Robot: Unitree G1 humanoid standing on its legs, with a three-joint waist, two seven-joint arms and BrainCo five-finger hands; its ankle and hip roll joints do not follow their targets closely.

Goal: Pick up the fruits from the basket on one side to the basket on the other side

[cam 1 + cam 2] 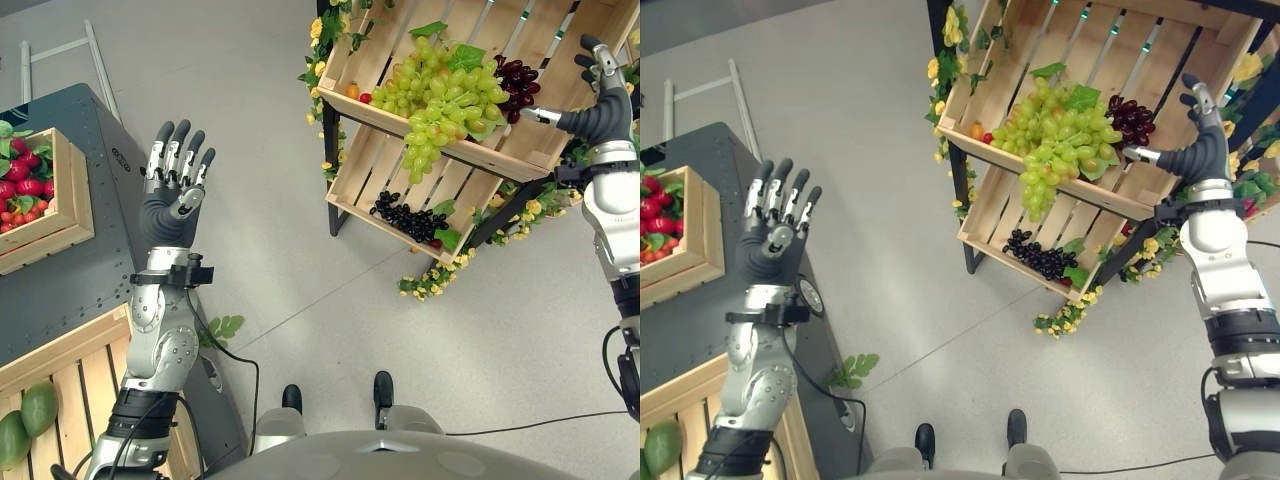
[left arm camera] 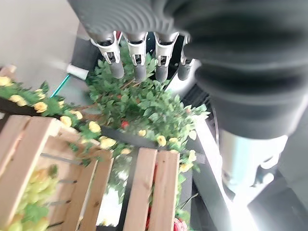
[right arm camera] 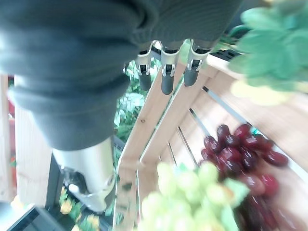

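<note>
Beside upper crate (image 1: 372,108) of green grapes (image 1: 440,95): right hand (image 1: 1193,150) raised, fingers straight, empty. Left hand (image 1: 174,190) raised, fingers extended, empty.

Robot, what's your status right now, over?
Left hand open, raised, empty. Right hand open beside the upper crate, holding nothing. Green grapes and dark red grapes untouched. Nothing in the way.

- The left hand (image 1: 172,190) had silver fingers with dark tips and a dark ribbed cover over its back and wrist.
- The right hand (image 1: 1200,140) matched it, on a silver-grey forearm with black bands.
</note>
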